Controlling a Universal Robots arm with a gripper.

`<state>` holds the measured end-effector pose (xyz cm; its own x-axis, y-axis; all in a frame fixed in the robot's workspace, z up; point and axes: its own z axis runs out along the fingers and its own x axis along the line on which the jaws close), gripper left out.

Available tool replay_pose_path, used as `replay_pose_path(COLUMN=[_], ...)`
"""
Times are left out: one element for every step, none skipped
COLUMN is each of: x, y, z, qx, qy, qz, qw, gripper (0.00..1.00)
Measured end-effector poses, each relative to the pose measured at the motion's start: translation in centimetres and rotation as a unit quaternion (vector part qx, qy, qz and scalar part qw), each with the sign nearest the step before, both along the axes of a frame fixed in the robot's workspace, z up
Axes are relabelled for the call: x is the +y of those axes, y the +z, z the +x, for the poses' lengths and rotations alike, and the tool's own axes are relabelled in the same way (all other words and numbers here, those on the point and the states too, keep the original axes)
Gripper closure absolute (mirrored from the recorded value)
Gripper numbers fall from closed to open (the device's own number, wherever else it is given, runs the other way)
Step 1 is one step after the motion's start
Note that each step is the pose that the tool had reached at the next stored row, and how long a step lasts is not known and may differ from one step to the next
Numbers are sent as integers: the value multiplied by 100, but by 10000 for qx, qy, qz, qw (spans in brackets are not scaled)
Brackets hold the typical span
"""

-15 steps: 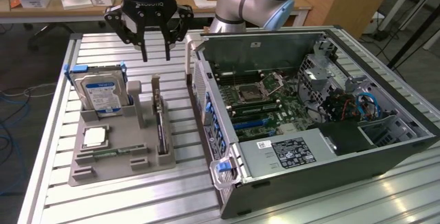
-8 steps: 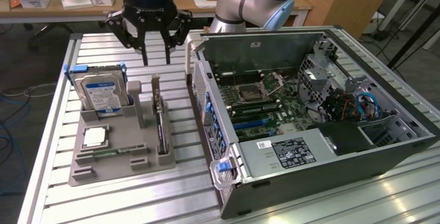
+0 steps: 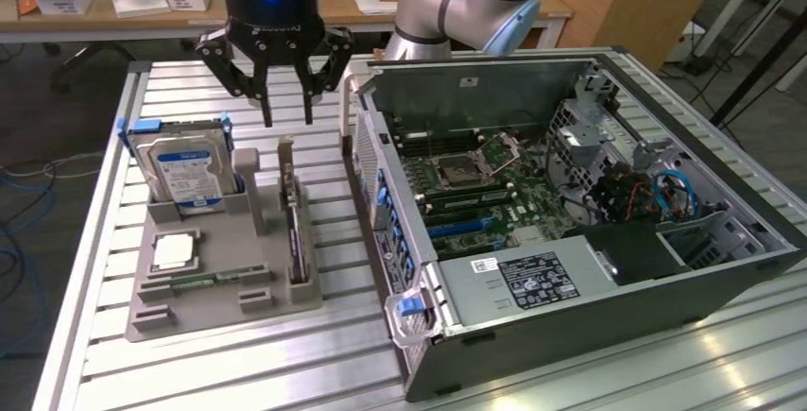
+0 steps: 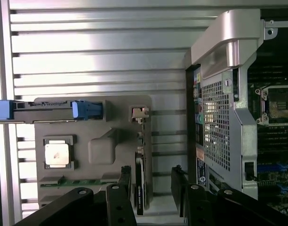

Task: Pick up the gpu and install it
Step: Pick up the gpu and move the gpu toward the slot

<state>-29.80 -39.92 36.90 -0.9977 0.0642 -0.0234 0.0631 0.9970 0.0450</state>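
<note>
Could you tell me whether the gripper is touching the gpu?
Apart: the exterior view shows the open gripper hanging above the gpu, a gap between them.

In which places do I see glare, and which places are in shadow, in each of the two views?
Exterior view: light glares off the table slats beside the computer case, whose inside is darker. Wrist view: the slats shine almost white, the case's silver corner is bright, and the gpu in its grey holder is a dark strip.
</note>
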Motion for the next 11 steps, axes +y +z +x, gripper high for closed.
replay_pose_path(x=[0,0,0,0,-1,-1,-1,-2,-2,-2,-1], y=[-14,-28,-40,-49,-57,-68,-83,-99,-113,-124,-135], z=[0,0,0,0,0,0,-1,-3,-3,-3,-4], qx=[0,0,0,0,0,0,1,0,0,0,0], qy=[0,1,0,1,0,0,0,1,2,1,1], qz=[0,1,0,0,0,0,0,0,0,0,0], qw=[10000,10000,10000,10000,10000,10000,10000,10000,10000,10000,10000], gripper=[53,53,53,53,53,53,53,53,53,53,53])
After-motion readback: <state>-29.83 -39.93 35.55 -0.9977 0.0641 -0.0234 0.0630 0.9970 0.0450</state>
